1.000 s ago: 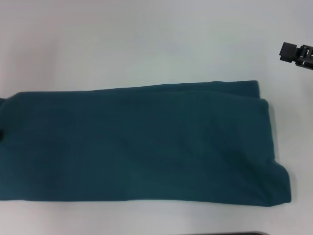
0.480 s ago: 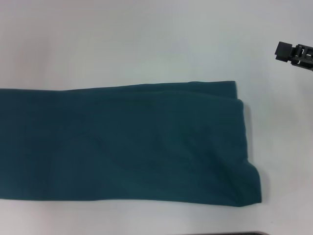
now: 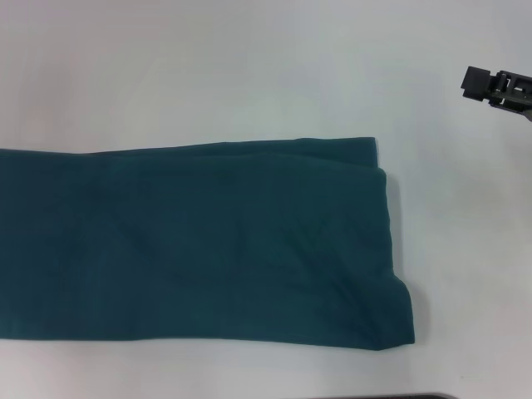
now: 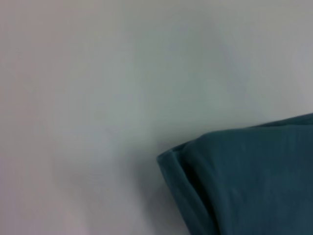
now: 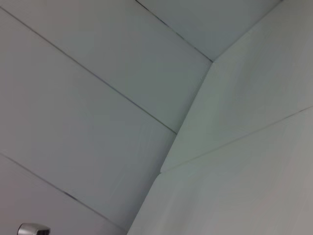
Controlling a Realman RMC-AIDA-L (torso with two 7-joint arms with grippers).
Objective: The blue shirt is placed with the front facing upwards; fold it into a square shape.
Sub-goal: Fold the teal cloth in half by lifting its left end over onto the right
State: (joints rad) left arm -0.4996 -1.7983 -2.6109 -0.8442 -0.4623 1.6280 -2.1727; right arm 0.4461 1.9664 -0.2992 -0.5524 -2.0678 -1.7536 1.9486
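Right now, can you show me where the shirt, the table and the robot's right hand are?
shirt [image 3: 208, 241], head view, middle of the folded cloth.
table [image 3: 249, 66], head view, bare white top beyond the shirt.
right gripper [image 3: 499, 87], head view, its dark tip at the right edge.

You are looking at a plain white table [image 3: 208, 75] lying under soft, even light. From the right wrist view, pale panelled walls [image 5: 98, 98] are meeting at a corner, thin dark seams [image 5: 88, 73] running across them.
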